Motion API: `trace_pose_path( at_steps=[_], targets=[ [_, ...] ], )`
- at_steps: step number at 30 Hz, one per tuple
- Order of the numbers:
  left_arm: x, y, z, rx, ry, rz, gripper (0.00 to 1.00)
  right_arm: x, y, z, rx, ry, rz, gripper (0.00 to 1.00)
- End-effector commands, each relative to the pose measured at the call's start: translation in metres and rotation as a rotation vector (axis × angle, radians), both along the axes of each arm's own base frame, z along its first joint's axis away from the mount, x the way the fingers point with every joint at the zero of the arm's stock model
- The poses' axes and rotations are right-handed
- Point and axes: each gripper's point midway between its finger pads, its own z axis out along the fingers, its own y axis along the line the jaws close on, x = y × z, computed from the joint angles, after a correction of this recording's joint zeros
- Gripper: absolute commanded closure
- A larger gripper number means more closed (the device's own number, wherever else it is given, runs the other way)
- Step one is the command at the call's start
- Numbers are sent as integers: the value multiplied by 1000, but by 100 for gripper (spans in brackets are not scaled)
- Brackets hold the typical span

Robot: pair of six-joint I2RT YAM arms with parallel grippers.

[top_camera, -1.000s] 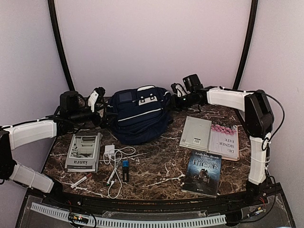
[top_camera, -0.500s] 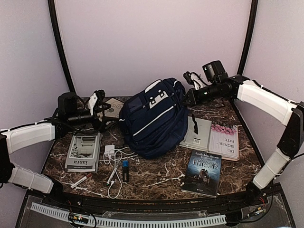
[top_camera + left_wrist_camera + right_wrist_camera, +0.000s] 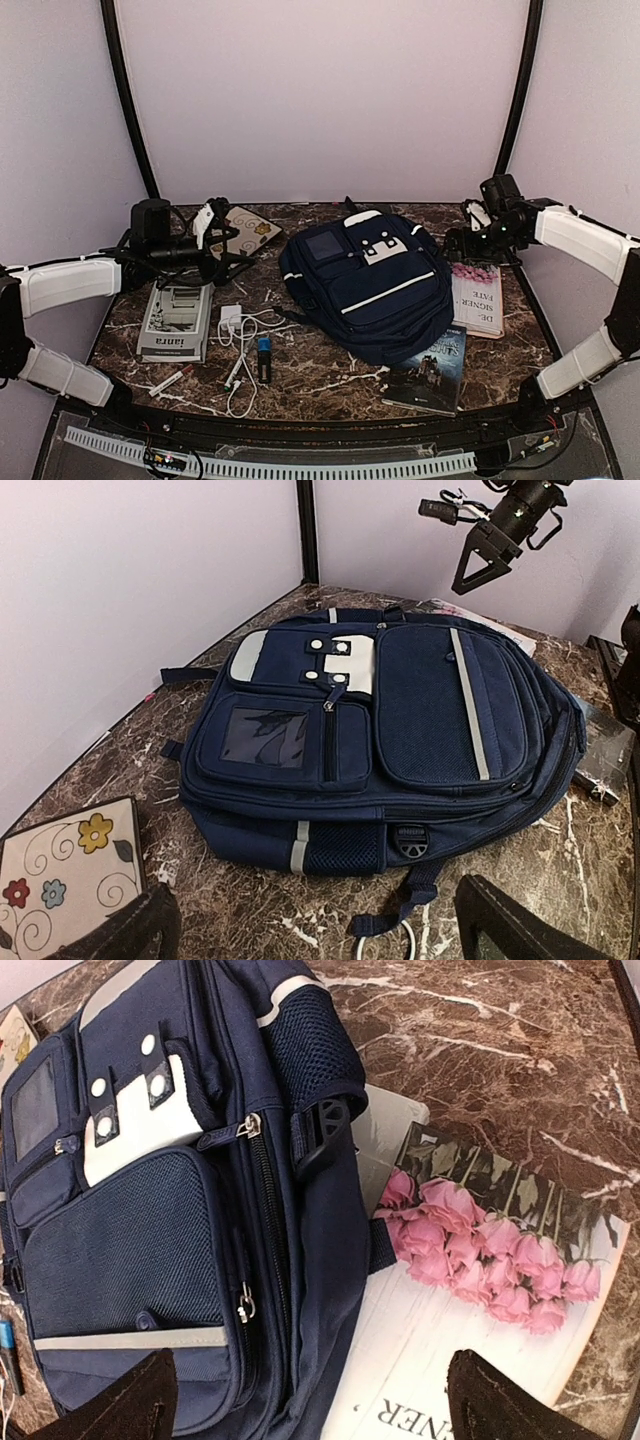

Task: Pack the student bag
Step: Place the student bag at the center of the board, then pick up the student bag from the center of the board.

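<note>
Student bag [image 3: 375,285] flat, seemingly overlapping rose book [image 3: 481,305]

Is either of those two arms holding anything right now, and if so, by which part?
Nothing is held. The jaws of both arms stand open and empty; the student bag lies flat on the table, touching neither.

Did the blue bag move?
Yes. The bag went right and nearer, now flat and reaching the rose book, which stayed put.

Lab-style robot booth: plain pale walls [image 3: 320,100], marble tabletop [image 3: 330,372], black frame poles [image 3: 128,100].
</note>
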Motion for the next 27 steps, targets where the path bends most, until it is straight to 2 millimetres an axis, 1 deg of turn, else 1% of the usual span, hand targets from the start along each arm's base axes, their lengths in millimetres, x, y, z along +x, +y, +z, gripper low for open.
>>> trace_pose_path(
  at_steps=[1,3,4,6,8,9,11,13,14,15,16,18,20,22,24,26,27],
  targets=[
    [-2,-3,6,15,-35,-10,1,21,-6,-29,-27,10,-49,5],
    [-3,-3,5,20,-36,-12,1,24,-6,-49,-25,55,-58,6],
    [-3,-4,4,22,-37,-14,1,25,-2,-57,-3,78,-47,9],
    [-5,-5,2,25,-35,-20,1,25,17,-71,85,125,12,21],
    [-5,-5,1,30,-37,-20,1,21,41,-75,206,161,94,32],
    [-5,-6,0,33,-38,-22,1,19,49,-78,249,181,121,39],
    [-5,-6,-1,37,-38,-21,1,16,58,-79,295,202,150,49],
    [-6,-7,-1,39,-40,-24,1,16,63,-76,325,201,174,61],
    [-6,-7,-1,39,-41,-25,1,16,67,-72,346,196,194,71],
    [-6,-7,-1,39,-42,-27,1,15,73,-66,377,191,216,84],
    [-6,-7,-1,39,-42,-29,1,16,76,-60,397,185,233,100],
    [-8,-9,-1,36,-41,-41,1,18,79,-47,413,164,252,100],
    [-11,-10,0,33,-41,-57,1,20,82,-30,412,131,284,100],
    [-14,-12,2,25,-44,-73,1,28,88,4,387,51,337,100],
    [-14,-12,6,20,-56,-77,1,28,98,35,323,-38,410,100],
    [-12,-11,8,27,-71,-69,1,24,118,62,229,-114,500,100],
    [-12,-10,9,32,-78,-65,1,21,129,78,192,-154,554,100]
  ],
)
